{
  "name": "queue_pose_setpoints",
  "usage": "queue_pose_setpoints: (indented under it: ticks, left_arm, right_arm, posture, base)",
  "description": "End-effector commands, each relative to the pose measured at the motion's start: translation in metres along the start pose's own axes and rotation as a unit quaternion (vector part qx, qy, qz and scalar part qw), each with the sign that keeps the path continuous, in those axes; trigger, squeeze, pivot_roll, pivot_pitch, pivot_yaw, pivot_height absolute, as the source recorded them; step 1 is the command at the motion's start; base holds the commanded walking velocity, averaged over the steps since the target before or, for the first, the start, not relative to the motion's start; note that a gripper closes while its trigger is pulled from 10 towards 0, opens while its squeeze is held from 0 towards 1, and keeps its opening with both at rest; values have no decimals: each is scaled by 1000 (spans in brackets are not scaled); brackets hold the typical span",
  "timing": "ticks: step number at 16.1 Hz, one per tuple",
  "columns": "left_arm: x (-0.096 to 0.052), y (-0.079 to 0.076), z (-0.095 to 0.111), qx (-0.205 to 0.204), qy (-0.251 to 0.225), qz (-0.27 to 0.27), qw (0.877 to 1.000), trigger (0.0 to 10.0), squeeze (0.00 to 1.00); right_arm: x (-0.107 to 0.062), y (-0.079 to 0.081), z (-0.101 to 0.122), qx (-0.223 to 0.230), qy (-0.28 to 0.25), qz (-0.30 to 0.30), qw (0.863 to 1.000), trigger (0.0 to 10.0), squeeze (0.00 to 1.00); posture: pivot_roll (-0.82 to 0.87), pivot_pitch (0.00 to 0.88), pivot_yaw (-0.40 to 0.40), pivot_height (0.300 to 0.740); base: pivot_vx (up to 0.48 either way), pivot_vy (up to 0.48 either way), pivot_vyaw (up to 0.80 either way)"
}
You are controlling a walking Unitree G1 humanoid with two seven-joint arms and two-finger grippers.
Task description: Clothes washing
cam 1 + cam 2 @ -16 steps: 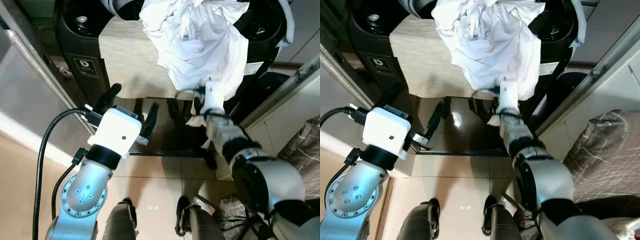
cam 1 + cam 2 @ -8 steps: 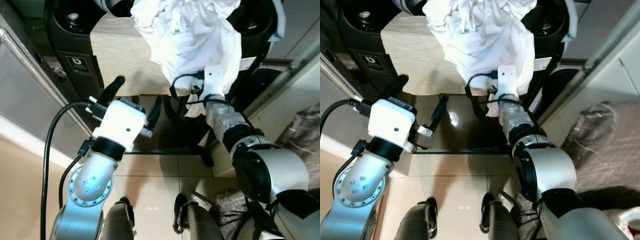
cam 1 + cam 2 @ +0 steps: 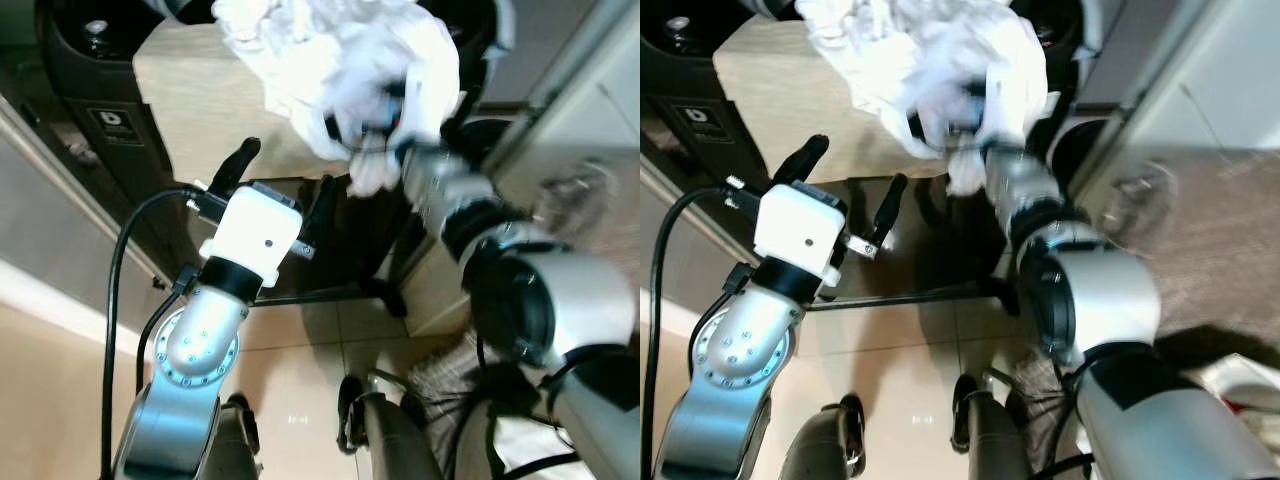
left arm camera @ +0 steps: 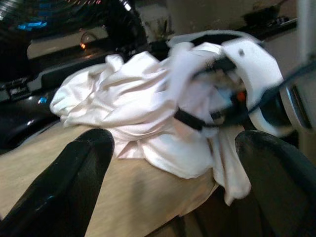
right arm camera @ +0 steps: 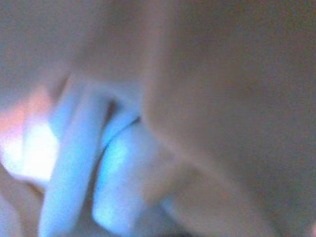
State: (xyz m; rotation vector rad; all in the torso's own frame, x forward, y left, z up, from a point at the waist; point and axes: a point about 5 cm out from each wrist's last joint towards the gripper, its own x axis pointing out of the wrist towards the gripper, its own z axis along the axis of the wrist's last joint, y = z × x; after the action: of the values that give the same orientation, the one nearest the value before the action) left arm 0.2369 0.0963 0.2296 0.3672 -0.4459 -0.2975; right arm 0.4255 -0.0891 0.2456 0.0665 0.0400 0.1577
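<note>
A crumpled heap of white clothes [image 3: 330, 55] lies on a beige wood-grain top [image 3: 195, 95] and hangs over its near right corner; the left wrist view shows the same white clothes [image 4: 143, 111]. My right gripper [image 3: 372, 105] is pushed into the hanging part, with cloth wrapped around it and motion blur over it. Its white wrist housing [image 4: 247, 74] sticks out of the heap. Pale cloth [image 5: 98, 163] sits close up and blurred in the right wrist view. My left gripper [image 3: 288, 165] is open and holds nothing, just below and left of the heap, near the top's front edge.
Black appliances [image 3: 85, 60] stand behind and left of the beige top. A glossy black low shelf [image 3: 350, 250] sits under it, above tan floor tiles [image 3: 300, 400]. A grey metal panel [image 3: 60, 220] runs along the left. A patterned fabric bundle [image 3: 1230, 250] lies at the right.
The camera has swung, shifting the whole picture. My right arm has risen deeper into the white clothes and is now blurred. The left gripper has moved slightly on the level and stays open.
</note>
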Motion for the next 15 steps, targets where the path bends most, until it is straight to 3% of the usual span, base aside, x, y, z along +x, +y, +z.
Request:
queue_pose_setpoints:
  ticks: [1,3,6,8,9,10,11,12,13,14,15]
  left_arm:
    - [2,0,0,-7,-9,7,1000,10000,0]
    - [6,-1,-2,-8,-15,10,1000,10000,0]
    - [12,-2,-4,-6,-24,15,1000,10000,0]
    - [18,-2,-6,5,-30,22,999,10000,0]
    - [19,-2,-7,7,-32,23,999,10000,0]
    - [23,-3,-8,21,-34,29,999,10000,0]
    - [24,-2,-8,30,-34,35,998,10000,0]
    - [25,-1,-9,33,-33,39,998,10000,0]
    - [25,-1,-9,34,-32,40,998,10000,0]
    - [25,0,-12,36,-28,45,998,10000,0]
    - [25,0,-13,39,-26,46,998,10000,0]
  right_arm:
    - [-4,4,95,-4,-179,13,984,0,0]
    - [-6,6,107,3,-192,24,981,0,0]
    - [-11,10,133,-38,-223,27,974,0,0]
    - [-19,17,164,-144,-260,8,955,0,0]
    - [-19,20,165,-190,-264,-3,946,0,0]
    - [-13,41,141,-423,-244,-12,872,0,0]
    - [-8,49,115,-517,-219,3,827,0,0]
    - [-5,52,92,-562,-192,20,804,0,0]
    - [-3,54,79,-576,-175,33,798,0,0]
    - [-1,54,37,-641,-115,81,754,10000,0]
    - [-1,50,28,-634,-95,87,763,10000,0]
  posture:
    - [238,159,-98,740]
    - [227,141,-106,740]
    - [223,115,-119,740]
    - [221,86,-133,740]
    - [221,79,-139,740]
    - [231,68,-149,740]
    - [237,67,-157,740]
    - [244,68,-162,740]
    - [248,69,-164,740]
    - [253,71,-170,740]
    - [255,71,-172,740]
  base:
    - [0,0,0]
    - [0,0,0]
    - [0,0,0]
    - [0,0,0]
    - [0,0,0]
    - [0,0,0]
    - [0,0,0]
    - [0,0,0]
    - [0,0,0]
    - [0,0,0]
    - [0,0,0]
